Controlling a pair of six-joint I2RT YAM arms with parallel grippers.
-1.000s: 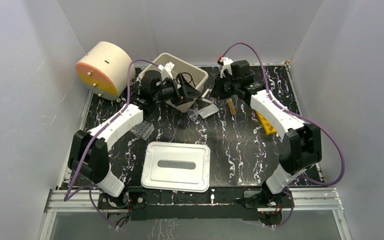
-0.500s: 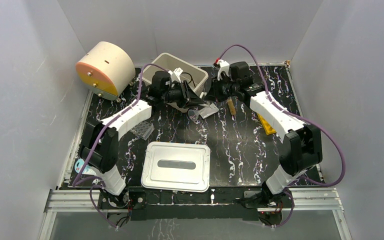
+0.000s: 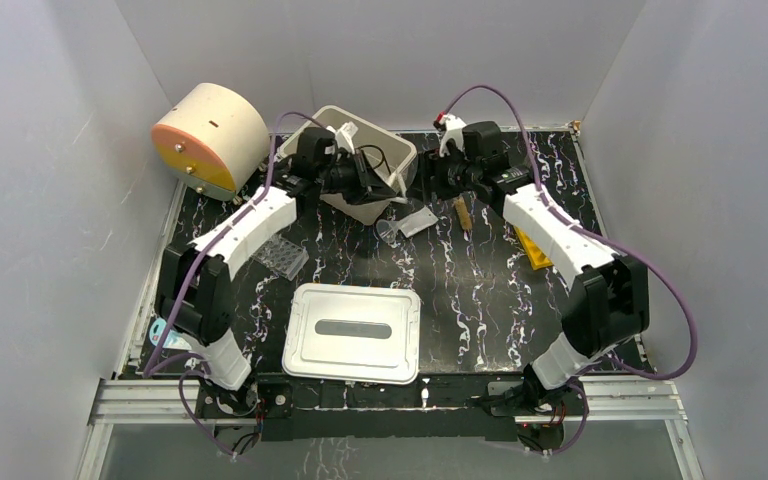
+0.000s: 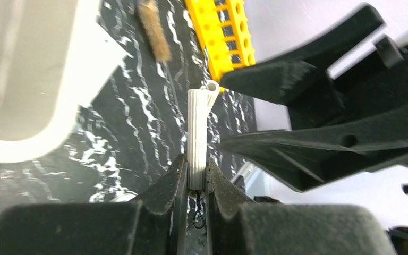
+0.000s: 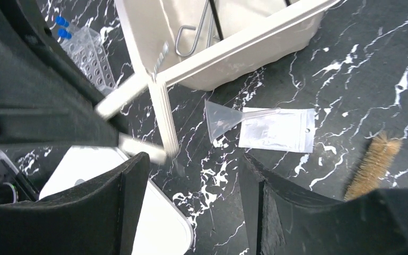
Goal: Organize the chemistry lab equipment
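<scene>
A wire triangle with three white tubes on its sides stands between the fingers of my left gripper [image 4: 196,159], which is shut on it. It hangs just right of the white bin [image 3: 332,120]. My right gripper [image 5: 191,207] faces it with its jaws wide open, not touching it. On the mat below lie a clear funnel [image 5: 220,119], a small plastic bag [image 5: 278,130] and a tan-bristled brush [image 5: 374,164]. Metal handles [image 5: 191,37] show inside the bin.
A clear rack with blue-capped vials [image 5: 87,53] lies left of the bin. A yellow rack [image 3: 532,247] lies under the right arm. The white lid [image 3: 352,332] sits at the front centre. The cream cylinder [image 3: 207,137] stands at the back left.
My left gripper has shut on the wire triangle. My right gripper, shut on that triangle before, has opened wide and let it go. The left arm shifted slightly toward the bin.
</scene>
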